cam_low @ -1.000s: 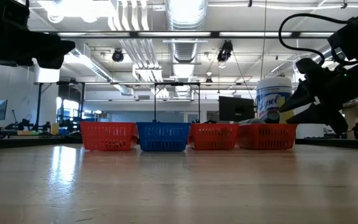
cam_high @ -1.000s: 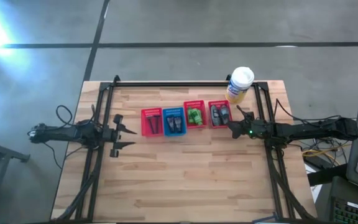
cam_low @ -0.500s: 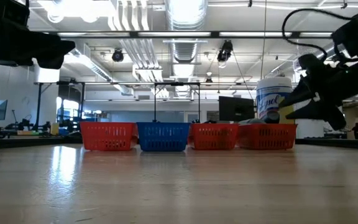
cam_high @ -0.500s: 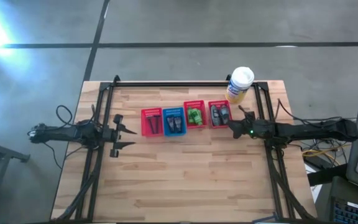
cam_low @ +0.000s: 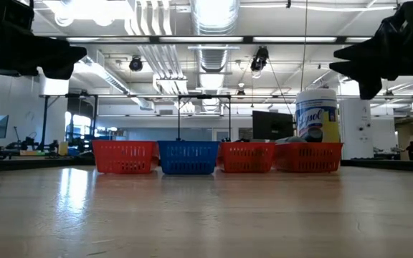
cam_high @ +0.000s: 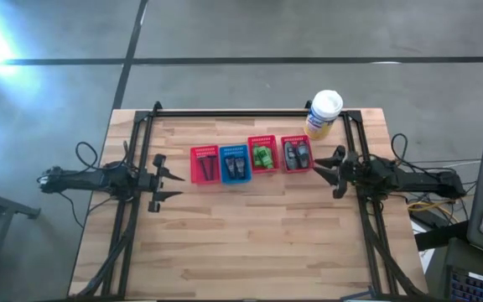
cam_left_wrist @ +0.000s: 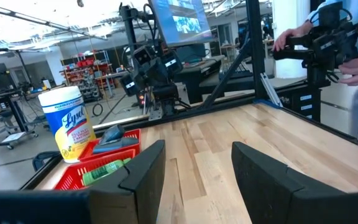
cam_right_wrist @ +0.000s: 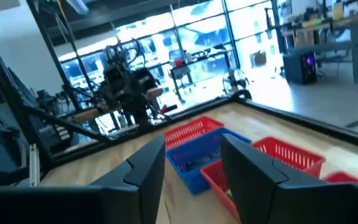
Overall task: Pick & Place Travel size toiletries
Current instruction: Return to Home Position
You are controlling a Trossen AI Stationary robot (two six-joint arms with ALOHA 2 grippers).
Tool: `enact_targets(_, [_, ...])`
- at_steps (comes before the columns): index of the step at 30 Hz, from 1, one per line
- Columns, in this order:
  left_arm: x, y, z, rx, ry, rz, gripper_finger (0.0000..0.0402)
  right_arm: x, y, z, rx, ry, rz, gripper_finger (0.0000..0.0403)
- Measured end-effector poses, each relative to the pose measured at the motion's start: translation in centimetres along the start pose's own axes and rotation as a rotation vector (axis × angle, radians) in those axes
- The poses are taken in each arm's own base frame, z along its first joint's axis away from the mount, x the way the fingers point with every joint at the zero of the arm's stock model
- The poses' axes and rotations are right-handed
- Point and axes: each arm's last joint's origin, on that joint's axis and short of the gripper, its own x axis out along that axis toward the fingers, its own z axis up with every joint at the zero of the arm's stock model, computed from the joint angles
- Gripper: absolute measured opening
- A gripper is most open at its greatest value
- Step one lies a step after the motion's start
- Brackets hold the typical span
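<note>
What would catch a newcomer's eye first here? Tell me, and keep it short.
A row of four baskets, three red and one blue, sits mid-table holding small toiletries. A yellow canister with a white lid stands beyond the row's right end. The left gripper and right gripper hover open at either side.

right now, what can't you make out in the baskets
- Low view: mesh walls of the blue plastic basket and three red plastic baskets hide most contents.
- High view: the small dark toiletries are too small for any labels to be read.
- Right wrist view: the open right claw covers part of the nearest baskets.
</note>
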Motion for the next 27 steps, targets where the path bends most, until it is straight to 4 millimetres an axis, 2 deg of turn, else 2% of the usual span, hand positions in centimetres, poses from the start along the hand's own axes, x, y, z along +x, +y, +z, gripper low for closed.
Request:
enact_targets(4, [0.00,0.00,0.01,0.000,0.000,0.000,0.0190,-0.17,0.08,-0.08,-0.049,0.015,0.045,0.0139])
enact_targets(12, [0.02,0.00,-0.02,0.000,0.003,-0.001,0.0190,-0.30,0.76,-0.55,-0.214,0.081,0.271,0.0119])
enact_targets(27, [0.02,0.00,0.00,0.000,0.003,-0.001,0.0190,-0.24,0.83,-0.69,-0.085,0.119,0.289,0.0073])
